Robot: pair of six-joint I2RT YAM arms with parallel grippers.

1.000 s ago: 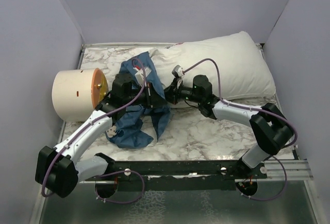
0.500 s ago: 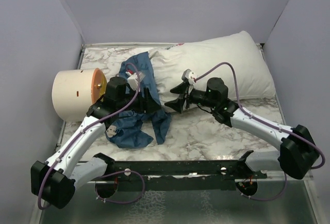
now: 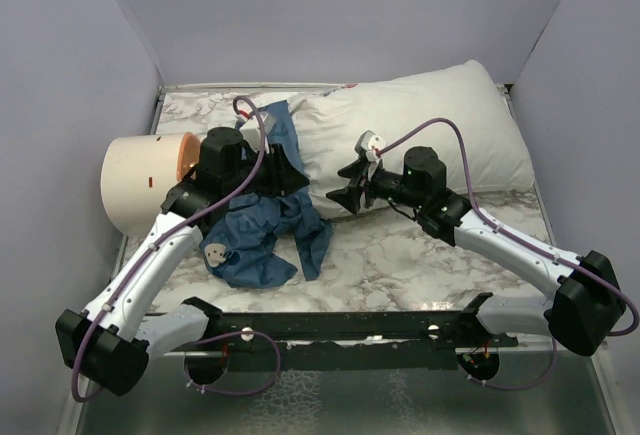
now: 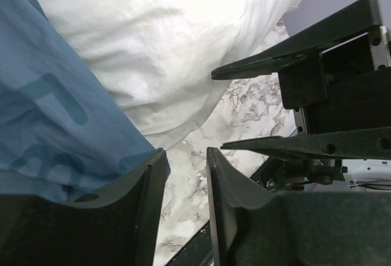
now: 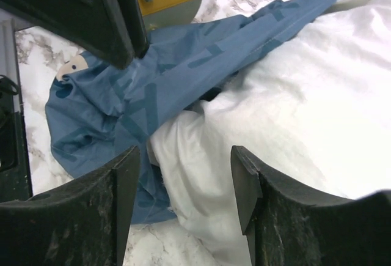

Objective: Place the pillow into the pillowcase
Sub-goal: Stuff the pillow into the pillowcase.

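From above, the pillow (image 3: 430,130) lies toward the far right corner of the table (image 3: 400,255). Its left end touches the crumpled pillowcase (image 3: 260,245) at left centre.

In the left wrist view, the left gripper (image 4: 186,156) has its jaws a little apart and empty, beside the blue cloth.

In the right wrist view, the right gripper (image 5: 183,156) has its jaws wide apart over the pillow's end, holding nothing.

The step in hand seems to be taking hold of the case. The next move calls for finding its open edge and spreading it.
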